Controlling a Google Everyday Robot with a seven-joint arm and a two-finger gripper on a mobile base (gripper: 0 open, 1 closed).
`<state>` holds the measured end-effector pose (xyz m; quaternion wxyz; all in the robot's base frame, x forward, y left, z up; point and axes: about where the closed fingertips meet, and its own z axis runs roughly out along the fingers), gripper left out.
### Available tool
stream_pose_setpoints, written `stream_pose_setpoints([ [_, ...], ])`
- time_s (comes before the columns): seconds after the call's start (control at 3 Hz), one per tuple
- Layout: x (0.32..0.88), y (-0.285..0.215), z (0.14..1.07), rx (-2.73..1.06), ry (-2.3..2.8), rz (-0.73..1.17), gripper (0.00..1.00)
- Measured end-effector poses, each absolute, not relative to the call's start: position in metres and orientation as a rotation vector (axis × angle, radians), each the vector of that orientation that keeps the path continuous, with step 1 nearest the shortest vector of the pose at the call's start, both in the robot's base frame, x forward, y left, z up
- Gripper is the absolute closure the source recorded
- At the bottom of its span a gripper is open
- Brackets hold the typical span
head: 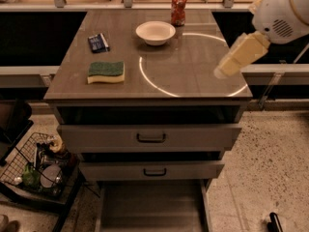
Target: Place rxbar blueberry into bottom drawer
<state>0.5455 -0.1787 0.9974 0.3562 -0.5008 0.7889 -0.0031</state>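
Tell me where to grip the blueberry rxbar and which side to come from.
Grip the rxbar blueberry across its narrow width, mid-length, coming straight down from above: it lies flat on the cabinet top, probably too thin for a side approach. The claw hangs over the top's right edge, so it must cross left past the bowl.

Three drawers (pixel 149 137) (pixel 152 170) (pixel 152 209), one bowl (pixel 155 32), one pincer (pixel 224 70) right.
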Motion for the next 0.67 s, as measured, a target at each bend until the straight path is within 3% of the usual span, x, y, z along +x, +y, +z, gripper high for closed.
stream_pose_setpoints([
  [0.33, 0.615, -0.129, 1.009, -1.099, 1.876, 0.145, 0.00],
  [0.67, 0.667, -0.097, 1.049, -0.990, 1.732, 0.132, 0.00],
])
